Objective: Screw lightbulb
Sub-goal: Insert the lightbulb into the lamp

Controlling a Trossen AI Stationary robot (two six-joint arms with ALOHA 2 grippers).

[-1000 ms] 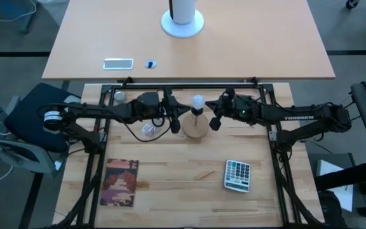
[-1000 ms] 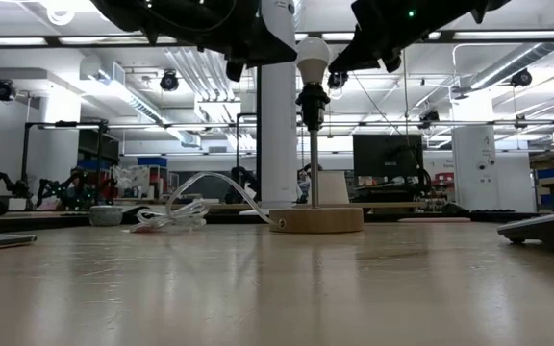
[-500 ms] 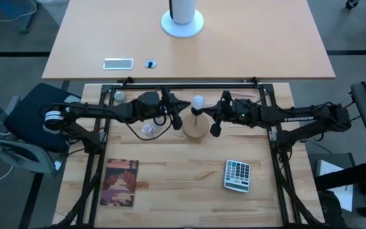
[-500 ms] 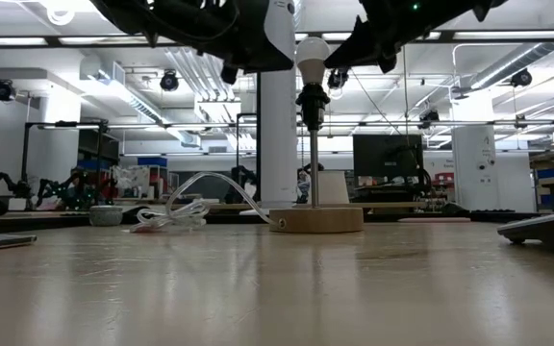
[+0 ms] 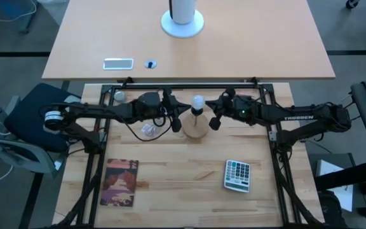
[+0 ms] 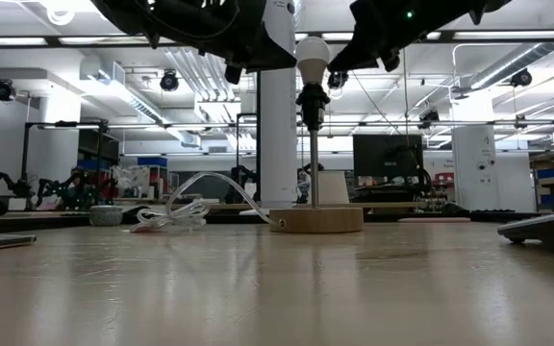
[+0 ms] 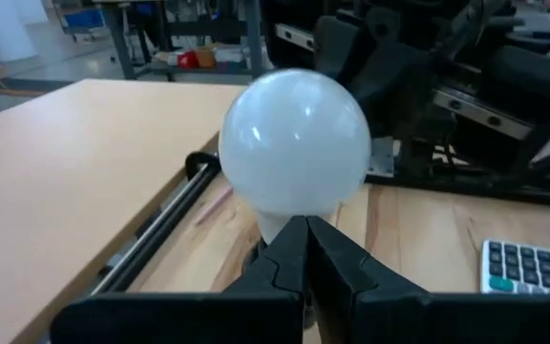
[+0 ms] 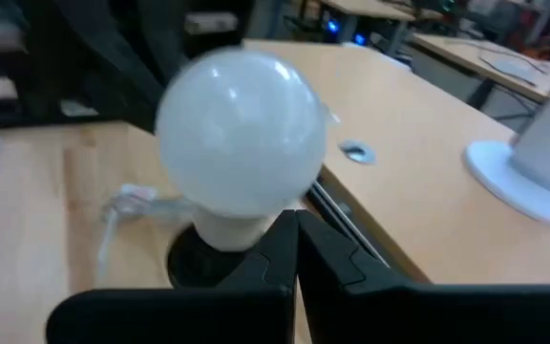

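Two dark arms reaching in from opposite sides, meeting over the middle of the wooden table (image 5: 183, 191). Between their tips, a small lamp stand: round wooden base (image 6: 315, 219), thin upright rod, black socket on top.

Left gripper (image 5: 175, 122) hanging just off one flank of the stand, fingers pressed together, gripping nothing. Right gripper (image 5: 214, 121) mirrored on the other flank, fingers likewise closed on nothing. Seen from table height, both hovering high, level with the bulb, not down at the base. Probably parked close like that to keep the socket within easy reach for turning.

Right there between the two tips: the lightbulb (image 5: 197, 101), frosted white, upright in the socket, filling each wrist camera just beyond the closed fingers (image 7: 304, 253). Touching neither gripper as far as can be judged. Looks seated; how far screwed in, impossible to tell.

Farther out from the right gripper, toward the near edge, a calculator (image 5: 237, 175). Out from the left gripper, a booklet (image 5: 119, 182), and closer in, the lamp's clear coiled cord (image 5: 148, 130), well clear of the work.
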